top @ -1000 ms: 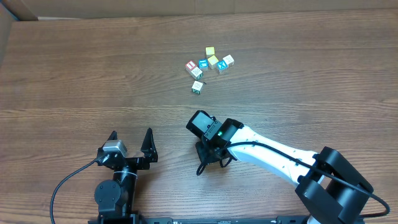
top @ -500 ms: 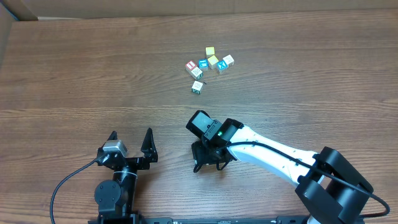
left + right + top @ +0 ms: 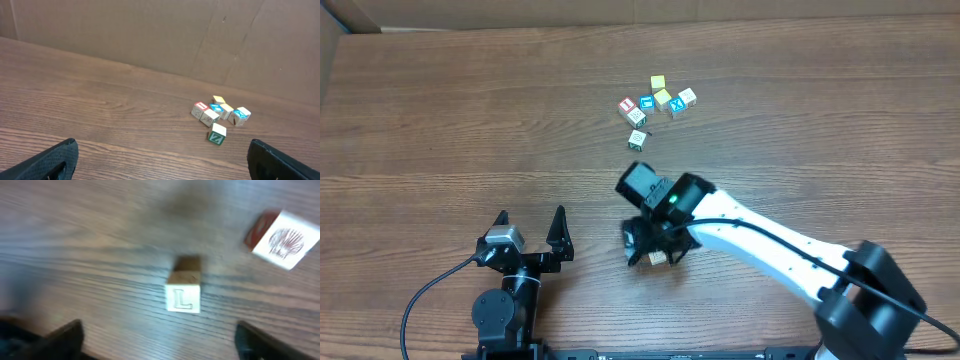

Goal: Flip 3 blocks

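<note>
A cream block printed with an L [image 3: 183, 297] lies free on the table, just ahead of my open right gripper [image 3: 165, 345]; nothing is between the fingers. From overhead it shows as a tan block [image 3: 658, 259] under the right gripper [image 3: 652, 244]. A second block with a shell print and a red side [image 3: 281, 240] lies farther off to the right. A cream block with a green Z [image 3: 217, 134] [image 3: 637, 140] sits alone in front of the cluster. My left gripper [image 3: 165, 165] [image 3: 530, 232] is open and empty near the front edge.
A cluster of small cubes [image 3: 658, 100] lies at the table's far middle, among them yellow-topped ones [image 3: 658, 82] and a blue cube with a white X [image 3: 676, 108]. A cardboard wall [image 3: 150, 35] stands behind the table.
The right gripper has opened wide and drawn slightly back from the table's front edge. The L block it was closed on now lies loose on the wood. The left arm has not moved.
</note>
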Robot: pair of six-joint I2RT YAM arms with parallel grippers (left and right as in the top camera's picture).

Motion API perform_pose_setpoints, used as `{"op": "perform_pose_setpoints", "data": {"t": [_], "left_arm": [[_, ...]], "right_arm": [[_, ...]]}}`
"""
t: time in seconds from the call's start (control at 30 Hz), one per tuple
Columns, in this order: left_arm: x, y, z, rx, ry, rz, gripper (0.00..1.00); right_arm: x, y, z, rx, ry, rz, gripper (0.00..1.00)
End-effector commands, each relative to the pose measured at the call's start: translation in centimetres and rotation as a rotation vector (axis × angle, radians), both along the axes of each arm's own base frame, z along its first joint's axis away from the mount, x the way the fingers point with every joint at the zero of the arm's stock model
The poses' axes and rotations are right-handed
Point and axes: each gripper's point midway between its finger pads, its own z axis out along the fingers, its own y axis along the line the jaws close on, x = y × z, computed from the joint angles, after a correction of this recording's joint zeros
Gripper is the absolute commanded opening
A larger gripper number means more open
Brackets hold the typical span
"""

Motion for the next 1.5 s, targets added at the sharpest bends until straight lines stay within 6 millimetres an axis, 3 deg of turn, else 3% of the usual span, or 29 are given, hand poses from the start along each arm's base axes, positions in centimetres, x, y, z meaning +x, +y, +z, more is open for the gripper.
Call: {"op": "perform_pose_setpoints", "data": {"t": [0.0,0.1,0.3,0.43,0.6,0.87,1.0,1.47], "left_arm": [[0.0,-0.1,0.0,0.02,-0.003,-0.005,1.0],[0.0,-0.1,0.0,0.02,-0.003,-0.005,1.0],[0.0,-0.1,0.0,0.02,-0.003,-0.005,1.0],[0.0,-0.1,0.0,0.02,-0.003,-0.005,1.0],[0.0,-0.1,0.0,0.02,-0.004,-0.005,1.0],[0.0,-0.1,0.0,0.02,-0.003,-0.005,1.0],[0.0,-0.1,0.0,0.02,-0.004,-0.005,1.0],[0.0,-0.1,0.0,0.02,-0.003,-0.005,1.0]], "right_arm": [[1.0,0.3,2.7,0.056,-0.051,-0.002,1.0],[0.0,-0.2,2.4,0.035,-0.009,0.0,1.0],[-2.1,-0.6,0.6,-0.009,0.046,-0.024,0.57],[-3.5,-0.6,-1.2,-0.027,0.072,-0.054,0.45],[-4.3,-1.1,-3.1,-0.043,0.1,-0.123,0.22],[-5.8,-1.0,-5.4,-0.027,0.144,-0.2,0.09],[-5.8,-0.7,-5.5,-0.009,0.143,-0.196,0.04],[-4.9,-0.2,-5.5,0.009,0.112,-0.242,0.04]]}}
